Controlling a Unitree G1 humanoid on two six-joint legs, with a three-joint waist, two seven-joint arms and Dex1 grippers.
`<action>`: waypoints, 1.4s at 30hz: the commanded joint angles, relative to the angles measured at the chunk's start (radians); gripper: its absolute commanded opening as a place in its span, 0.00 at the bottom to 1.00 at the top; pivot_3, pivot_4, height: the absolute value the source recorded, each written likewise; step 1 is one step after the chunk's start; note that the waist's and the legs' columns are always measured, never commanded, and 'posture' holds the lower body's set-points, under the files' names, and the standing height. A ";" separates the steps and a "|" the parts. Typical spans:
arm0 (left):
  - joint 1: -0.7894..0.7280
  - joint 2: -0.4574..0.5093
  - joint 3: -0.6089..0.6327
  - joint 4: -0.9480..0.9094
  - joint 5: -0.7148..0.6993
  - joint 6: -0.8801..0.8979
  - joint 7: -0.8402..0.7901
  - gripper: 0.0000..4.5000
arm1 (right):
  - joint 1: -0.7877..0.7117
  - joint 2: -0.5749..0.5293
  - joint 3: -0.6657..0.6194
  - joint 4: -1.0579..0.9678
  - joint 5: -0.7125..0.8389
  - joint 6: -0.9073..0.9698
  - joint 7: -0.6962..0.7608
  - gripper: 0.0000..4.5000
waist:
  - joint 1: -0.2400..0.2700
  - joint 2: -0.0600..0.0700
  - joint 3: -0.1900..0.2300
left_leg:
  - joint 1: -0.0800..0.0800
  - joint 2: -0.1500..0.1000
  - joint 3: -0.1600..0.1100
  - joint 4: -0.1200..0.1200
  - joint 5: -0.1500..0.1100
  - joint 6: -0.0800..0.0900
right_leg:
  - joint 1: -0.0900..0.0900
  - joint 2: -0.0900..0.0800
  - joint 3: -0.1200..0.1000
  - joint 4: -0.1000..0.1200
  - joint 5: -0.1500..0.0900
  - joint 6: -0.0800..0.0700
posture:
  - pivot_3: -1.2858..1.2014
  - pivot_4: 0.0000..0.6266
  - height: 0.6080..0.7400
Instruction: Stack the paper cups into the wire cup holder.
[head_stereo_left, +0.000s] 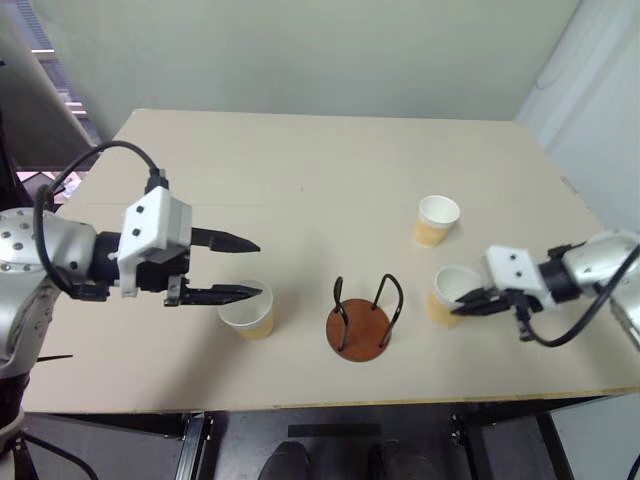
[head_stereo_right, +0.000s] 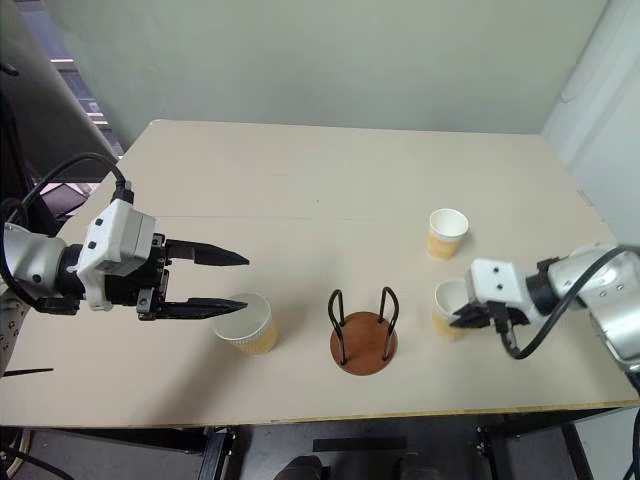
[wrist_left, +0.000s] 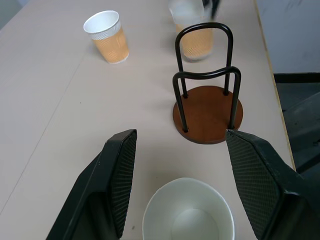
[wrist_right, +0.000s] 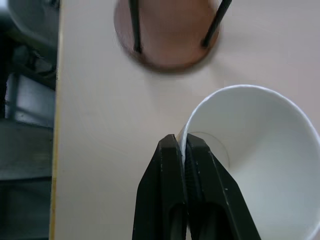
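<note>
There are three tan paper cups with white insides. One cup (head_stereo_left: 247, 310) stands left of the wire cup holder (head_stereo_left: 360, 325), a reddish-brown disc with two black wire loops and nothing in it. My left gripper (head_stereo_left: 258, 268) is open just above this cup (wrist_left: 189, 220), gripping nothing. My right gripper (wrist_right: 182, 142) is shut on the rim of a second cup (wrist_right: 260, 150), one finger inside and one outside, just right of the holder (wrist_right: 167, 40). I cannot tell whether that cup (head_stereo_left: 452, 292) touches the table. The third cup (head_stereo_left: 436, 220) stands upright farther back on the right.
The beige table (head_stereo_left: 300, 170) stretches bare behind the cups. Its front edge (head_stereo_left: 320, 405) runs close in front of the holder and both grippers. A pale wall rises past the far edge.
</note>
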 joint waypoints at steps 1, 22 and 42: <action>-0.002 0.014 0.019 0.000 0.001 -0.020 0.006 0.67 | -0.095 -0.018 -0.069 -0.001 0.073 0.016 0.048 0.01 | -0.001 0.000 0.000 | 0.000 -0.001 0.000 0.000 0.000 0.000 | 0.000 0.000 0.000 0.000 0.000 -0.001 | 0.52 0.24 1.00; 0.045 0.017 0.029 -0.044 -0.024 -0.005 0.014 0.67 | -0.411 0.260 0.137 -0.054 0.161 0.087 0.116 0.01 | -0.008 0.000 0.000 | -0.002 0.004 -0.003 -0.005 0.002 -0.004 | -0.004 0.002 -0.002 0.001 -0.002 -0.005 | 0.52 0.24 1.00; 0.111 0.035 0.084 -0.102 -0.053 0.031 0.052 0.67 | -0.375 0.292 0.228 -0.029 0.034 -0.005 0.156 0.28 | -0.010 0.000 0.000 | -0.001 0.004 -0.001 -0.005 0.003 -0.006 | -0.004 0.004 -0.003 0.002 -0.001 -0.007 | 0.52 0.24 1.00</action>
